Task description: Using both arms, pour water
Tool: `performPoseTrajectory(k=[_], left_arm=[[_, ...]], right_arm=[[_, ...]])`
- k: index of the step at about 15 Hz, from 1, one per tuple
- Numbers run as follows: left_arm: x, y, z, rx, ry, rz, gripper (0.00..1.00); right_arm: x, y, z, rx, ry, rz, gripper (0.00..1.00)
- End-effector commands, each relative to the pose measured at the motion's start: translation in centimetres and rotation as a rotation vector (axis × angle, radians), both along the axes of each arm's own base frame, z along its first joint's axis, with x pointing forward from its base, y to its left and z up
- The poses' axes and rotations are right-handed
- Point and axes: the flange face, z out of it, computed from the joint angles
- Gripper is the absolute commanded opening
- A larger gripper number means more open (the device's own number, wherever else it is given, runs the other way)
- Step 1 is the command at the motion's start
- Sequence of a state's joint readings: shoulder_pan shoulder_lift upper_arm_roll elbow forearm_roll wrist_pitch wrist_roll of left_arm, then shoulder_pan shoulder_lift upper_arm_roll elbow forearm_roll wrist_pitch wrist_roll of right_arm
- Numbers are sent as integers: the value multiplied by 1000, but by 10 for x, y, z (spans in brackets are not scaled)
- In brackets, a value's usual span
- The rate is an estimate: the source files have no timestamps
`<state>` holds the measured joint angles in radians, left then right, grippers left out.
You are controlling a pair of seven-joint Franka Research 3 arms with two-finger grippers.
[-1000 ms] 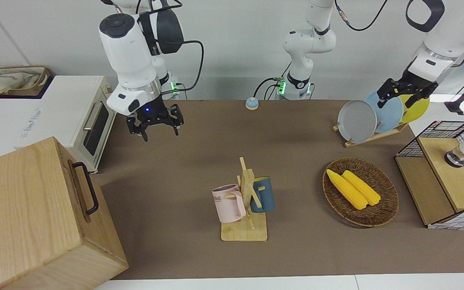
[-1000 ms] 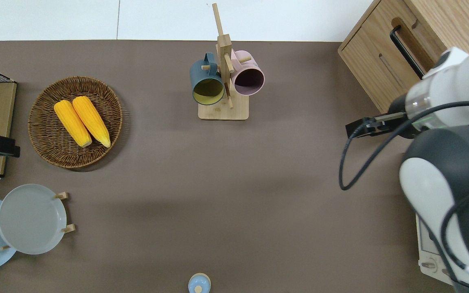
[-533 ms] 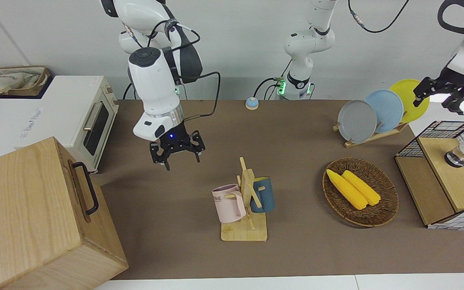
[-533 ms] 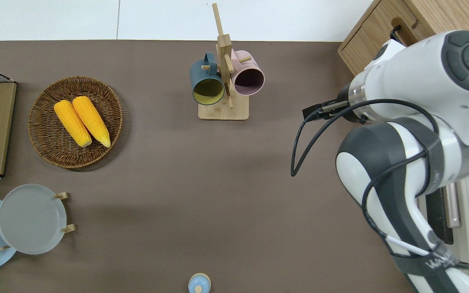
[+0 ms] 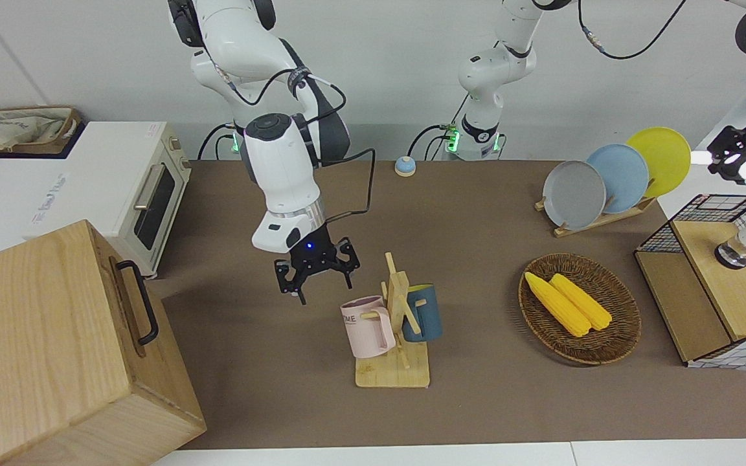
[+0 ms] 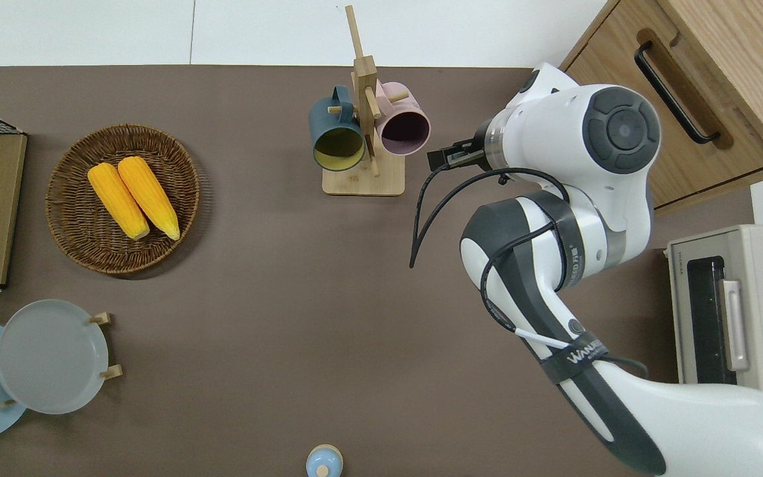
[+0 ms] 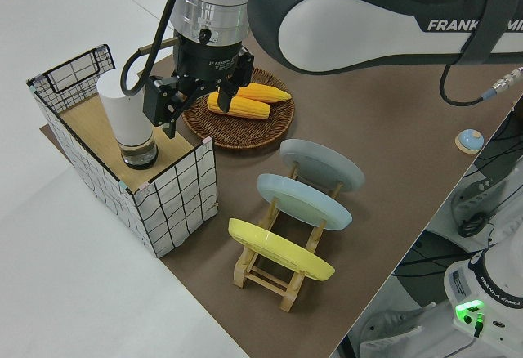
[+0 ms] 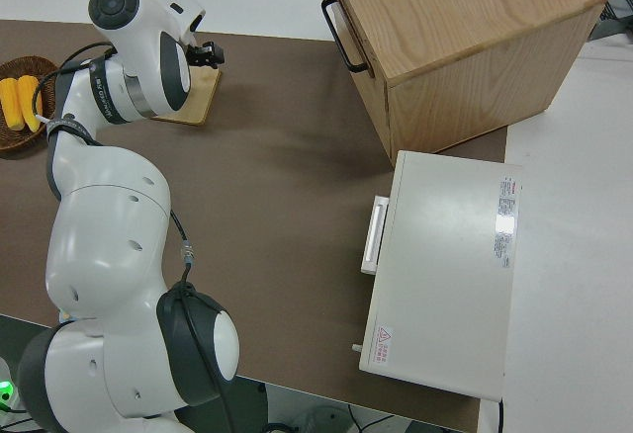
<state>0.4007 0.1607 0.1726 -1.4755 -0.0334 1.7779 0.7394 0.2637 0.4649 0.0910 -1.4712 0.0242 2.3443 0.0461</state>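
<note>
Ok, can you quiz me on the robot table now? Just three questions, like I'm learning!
1. True or false: the pink mug hangs on the wooden rack.
2. How many corn cobs lie in the wicker basket?
3. The right end effector hangs beside a mug. Which colour is that mug? A) pink B) blue C) yellow

Key: 1 true; 2 two; 3 A.
</note>
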Motion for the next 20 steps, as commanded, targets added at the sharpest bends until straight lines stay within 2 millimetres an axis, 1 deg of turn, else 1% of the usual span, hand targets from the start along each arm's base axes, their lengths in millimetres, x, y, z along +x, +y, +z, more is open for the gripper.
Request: performPoseTrajectory(k=[1,2,3,4,5,7,8,10,12,14,15,16,18,20], left_arm=[[7,22,-3,17,-67,-15,998],[4,33,-5,14,-85,4,998],[5,39,-8,-2,-110,13,998],[7,39,-8,-18,-142,14,998],[8,43,-6,-31,-199,32,998],[10,49,-11,-29,-249,55,998],[12,49,-12,-35,-277,63,998],[15,50,-16,-57,-338,85,998],[19,49,-23,-88,-391,99,998],[23,47,-40,-91,-419,114,998],[24,47,-48,-93,-439,127,998],[24,47,-62,-100,-468,136,998],[22,49,-79,-131,-514,132,998],[21,52,-84,-151,-539,117,998]], right_arm=[[19,12,-6,-5,-90,74,956],[22,13,-6,-7,-112,87,937],[24,12,-8,-8,-127,93,919],[27,11,-12,-5,-144,90,887],[34,13,-11,8,-178,87,850],[45,14,-13,12,-195,84,760],[47,16,-14,14,-198,88,695],[47,17,-18,12,-195,89,518],[47,17,-17,13,-196,87,304],[48,19,-16,18,-199,84,130],[48,21,-14,21,-202,83,78],[48,21,-14,23,-200,80,46],[47,23,-13,24,-202,83,1],[46,26,-13,25,-200,86,0]])
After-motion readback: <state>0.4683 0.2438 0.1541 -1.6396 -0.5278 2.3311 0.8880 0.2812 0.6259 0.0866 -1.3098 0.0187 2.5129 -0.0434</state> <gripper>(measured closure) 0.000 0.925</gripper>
